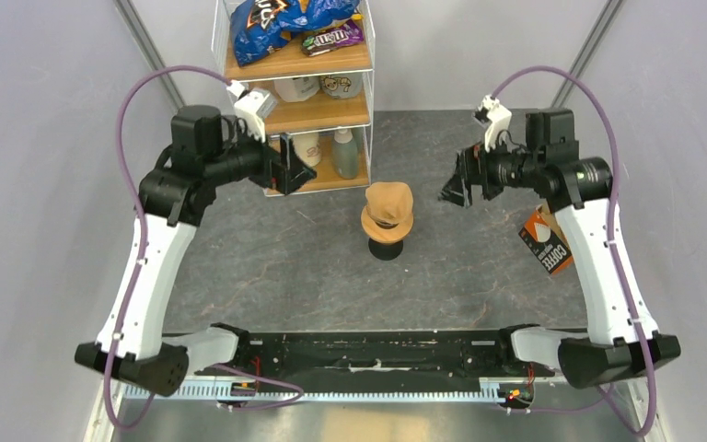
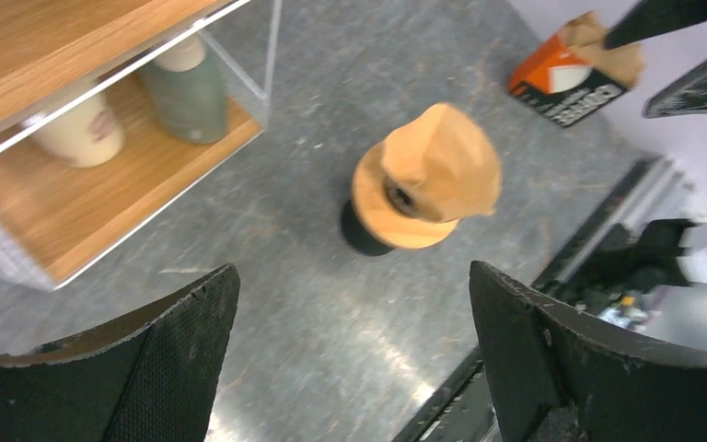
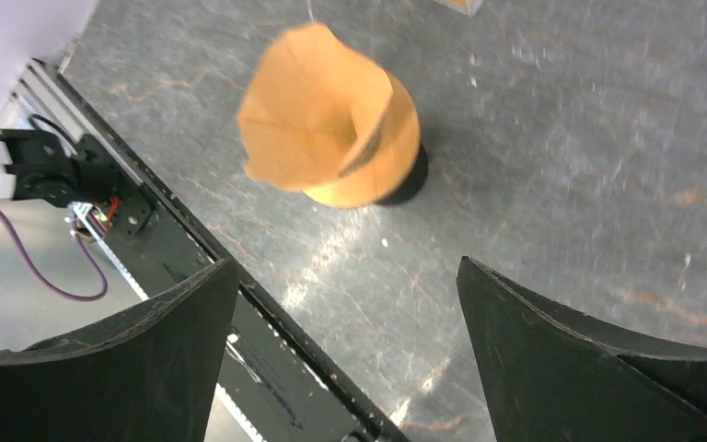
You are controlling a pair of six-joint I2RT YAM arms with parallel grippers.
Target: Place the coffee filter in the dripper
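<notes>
One view, right wrist, shows the coffee filter (image 3: 318, 120) apparently gaping.

Coffee filter (image 3: 318, 120): thin tan paper, matt, creased. Dripper (image 2: 373, 210): light wood collar, smooth, matt; base black, matt. Table (image 1: 285, 267): dark grey, stone-like veining, faint sheen. Rack (image 2: 129, 184): white wire, wood-grain shelves, satin. Snack bags (image 1: 276, 23): glossy film. Left gripper (image 2: 350, 313): black pads (image 2: 189, 341), fine rough texture. Right gripper (image 3: 345, 304): black, matt, smoother.
</notes>
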